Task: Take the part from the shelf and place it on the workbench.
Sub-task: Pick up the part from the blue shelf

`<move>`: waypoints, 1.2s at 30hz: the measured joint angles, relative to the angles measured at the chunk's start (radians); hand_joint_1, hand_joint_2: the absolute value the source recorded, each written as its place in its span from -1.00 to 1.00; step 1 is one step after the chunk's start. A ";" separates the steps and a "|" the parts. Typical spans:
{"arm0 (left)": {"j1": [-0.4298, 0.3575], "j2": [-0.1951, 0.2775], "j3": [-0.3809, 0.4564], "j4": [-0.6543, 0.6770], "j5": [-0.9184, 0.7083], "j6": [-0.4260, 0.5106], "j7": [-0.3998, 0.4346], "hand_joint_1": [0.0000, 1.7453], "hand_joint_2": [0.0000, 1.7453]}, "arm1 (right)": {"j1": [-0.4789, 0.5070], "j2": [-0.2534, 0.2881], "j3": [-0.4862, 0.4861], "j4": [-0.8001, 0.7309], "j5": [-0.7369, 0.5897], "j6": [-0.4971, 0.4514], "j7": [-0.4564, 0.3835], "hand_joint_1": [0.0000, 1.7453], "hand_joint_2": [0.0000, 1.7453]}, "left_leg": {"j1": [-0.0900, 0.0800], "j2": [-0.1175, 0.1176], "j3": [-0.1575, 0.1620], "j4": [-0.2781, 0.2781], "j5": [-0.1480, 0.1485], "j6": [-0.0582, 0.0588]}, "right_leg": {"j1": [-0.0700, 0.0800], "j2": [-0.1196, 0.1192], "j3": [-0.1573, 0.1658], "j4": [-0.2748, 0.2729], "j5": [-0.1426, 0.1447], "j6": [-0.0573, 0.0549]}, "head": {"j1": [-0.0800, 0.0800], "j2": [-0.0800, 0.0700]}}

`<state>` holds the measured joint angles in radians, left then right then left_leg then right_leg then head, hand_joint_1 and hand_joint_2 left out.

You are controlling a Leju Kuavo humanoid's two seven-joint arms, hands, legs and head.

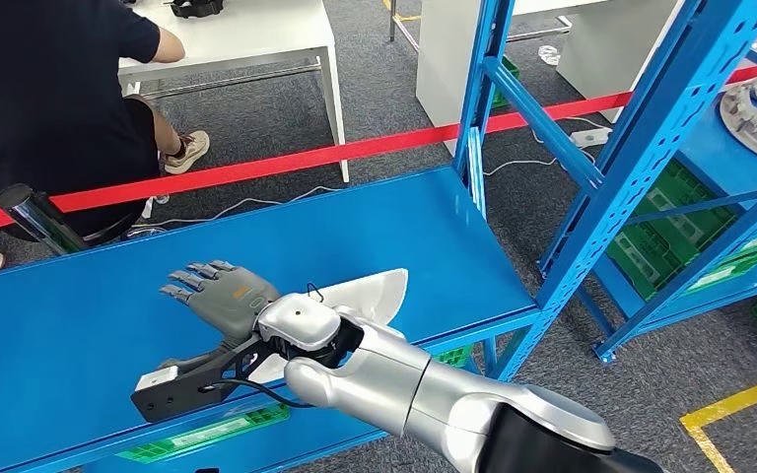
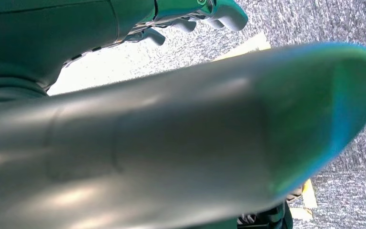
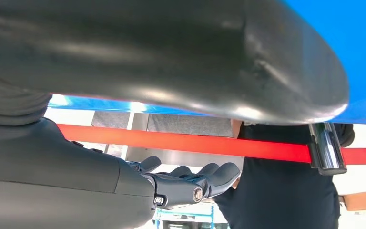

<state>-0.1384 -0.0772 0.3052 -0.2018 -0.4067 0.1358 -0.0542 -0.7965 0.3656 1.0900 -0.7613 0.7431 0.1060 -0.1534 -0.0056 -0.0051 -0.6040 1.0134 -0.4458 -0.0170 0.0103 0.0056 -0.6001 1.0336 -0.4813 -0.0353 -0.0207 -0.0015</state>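
Head view over the blue shelf board, with the blue steel shelf frame (image 1: pixel 651 128) at the right. The long, pale silver-grey, curved metal part (image 1: pixel 370 293) lies flat on the board near its front edge, towards the right end, and is still on the shelf. The right hand (image 1: pixel 219 294) rests palm-down over the bare board left of the part, fingers extended and slightly apart; no finger pinches the part. The right wrist view shows the robot's own dark, smooth body close above the fingers (image 3: pixel 205 179). The left hand (image 2: pixel 190 14) hangs over grey carpet, fingers loosely curled, holding nothing visible. Judgement: grasping the part, removal from the shelf and transfer to the workbench remain. A seated person (image 1: pixel 49 89) and a red barrier tape (image 1: pixel 355 153) lie beyond the far edge.
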 joint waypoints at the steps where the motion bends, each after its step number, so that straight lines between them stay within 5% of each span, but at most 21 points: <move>1: 0.000 0.000 0.000 0.000 0.000 0.000 0.000 -1.00 -1.00 | 0.000 -0.001 0.000 -0.001 0.000 0.000 0.000 -1.00 -1.00 | 0.000 0.000 0.000 0.000 0.000 0.000 | 0.000 0.000 0.000 0.000 0.000 0.000 | 0.000 0.000; 30: 0.000 0.000 0.000 0.000 0.003 0.000 0.002 -1.00 -1.00 | 0.007 -0.003 0.001 -0.010 0.009 -0.005 0.010 -1.00 -1.00 | 0.000 0.000 0.000 0.000 -0.002 0.002 | -0.002 0.000 0.002 -0.004 0.000 0.001 | 0.000 0.000; 33: 0.002 0.000 0.009 0.000 0.027 0.000 0.015 -1.00 -1.00 | 0.030 -0.037 0.012 -0.071 0.130 -0.018 0.162 -1.00 -1.00 | 0.000 -0.002 0.001 0.000 -0.003 0.003 | -0.002 -0.001 0.004 -0.005 -0.001 0.002 | 0.000 0.000; 36: 0.020 0.000 0.021 0.000 0.038 0.000 0.016 -1.00 -1.00 | 0.111 -0.147 0.030 -0.290 0.251 0.023 0.337 -1.00 -1.00 | 0.000 -0.004 0.003 0.000 -0.004 0.005 | -0.003 -0.002 0.008 -0.006 -0.003 0.005 | 0.000 0.000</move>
<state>-0.1186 -0.0768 0.3261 -0.2016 -0.3687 0.1358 -0.0382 -0.6857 0.2185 1.1200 -1.0515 0.9938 0.1291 0.1839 -0.0059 -0.0092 -0.6014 1.0136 -0.4502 -0.0125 0.0077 0.0039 -0.5924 1.0273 -0.4842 -0.0307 -0.0203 -0.0014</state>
